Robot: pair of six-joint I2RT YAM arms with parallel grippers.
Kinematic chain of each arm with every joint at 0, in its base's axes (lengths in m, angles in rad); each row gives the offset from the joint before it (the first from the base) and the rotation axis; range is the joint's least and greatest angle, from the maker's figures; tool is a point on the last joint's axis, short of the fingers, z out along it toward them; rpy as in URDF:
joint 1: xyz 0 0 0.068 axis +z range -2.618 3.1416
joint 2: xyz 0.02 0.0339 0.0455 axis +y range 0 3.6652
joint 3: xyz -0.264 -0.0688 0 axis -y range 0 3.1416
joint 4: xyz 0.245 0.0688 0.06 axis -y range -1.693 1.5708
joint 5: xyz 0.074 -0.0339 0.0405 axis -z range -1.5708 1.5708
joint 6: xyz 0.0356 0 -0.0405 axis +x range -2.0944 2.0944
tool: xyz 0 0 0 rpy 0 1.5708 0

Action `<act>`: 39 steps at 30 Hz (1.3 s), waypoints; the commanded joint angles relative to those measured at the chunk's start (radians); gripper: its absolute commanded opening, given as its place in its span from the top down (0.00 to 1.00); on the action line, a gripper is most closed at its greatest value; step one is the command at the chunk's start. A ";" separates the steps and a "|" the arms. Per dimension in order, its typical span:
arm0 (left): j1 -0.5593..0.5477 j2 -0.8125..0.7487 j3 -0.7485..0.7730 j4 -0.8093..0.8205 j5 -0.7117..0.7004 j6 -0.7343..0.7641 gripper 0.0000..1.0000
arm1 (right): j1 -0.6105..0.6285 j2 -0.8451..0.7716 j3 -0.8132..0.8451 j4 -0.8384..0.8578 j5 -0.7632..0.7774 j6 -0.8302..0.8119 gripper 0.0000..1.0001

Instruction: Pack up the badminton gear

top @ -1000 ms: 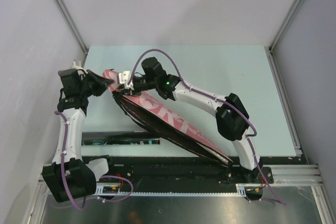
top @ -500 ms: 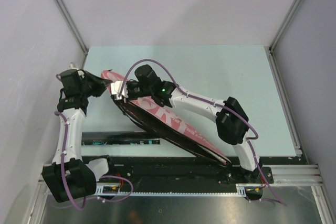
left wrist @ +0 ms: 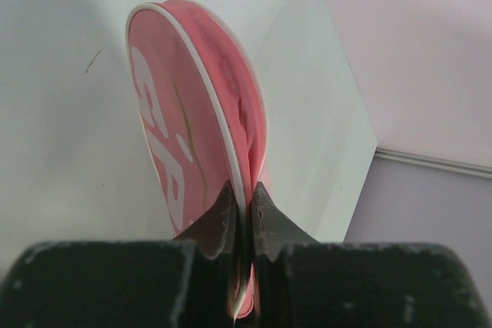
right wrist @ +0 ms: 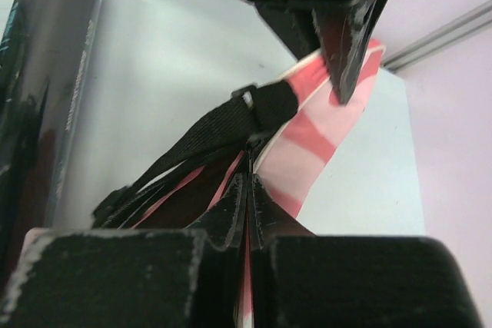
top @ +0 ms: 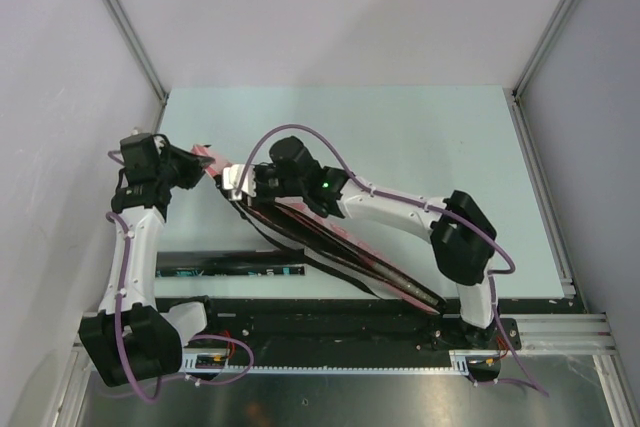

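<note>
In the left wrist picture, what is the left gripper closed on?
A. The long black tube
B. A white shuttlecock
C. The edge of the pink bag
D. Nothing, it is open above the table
C: the left gripper is shut on the white-piped edge of the pink bag, with one jaw pressed against each side of that edge.

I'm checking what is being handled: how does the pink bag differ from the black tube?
The pink bag is pinched by the left gripper and the right gripper; the black tube lies untouched on the table. The bag is broad and flat with a rounded end, the tube narrow and straight. Both are long.
</note>
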 commanded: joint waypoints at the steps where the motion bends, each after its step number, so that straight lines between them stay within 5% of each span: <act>1: 0.012 -0.030 0.093 0.132 -0.077 -0.054 1.00 | -0.014 -0.125 -0.171 0.053 0.028 0.116 1.00; 10: 0.033 -0.057 0.064 0.130 -0.115 -0.076 1.00 | -0.003 -0.199 -0.251 0.087 0.111 0.200 1.00; 23: 0.087 0.012 0.098 0.133 -0.380 -0.051 1.00 | -0.011 -0.501 -0.584 0.074 0.630 0.318 1.00; 39: 0.225 0.219 0.215 0.190 -0.244 -0.066 1.00 | -0.005 -1.025 -1.016 -0.044 1.120 0.576 1.00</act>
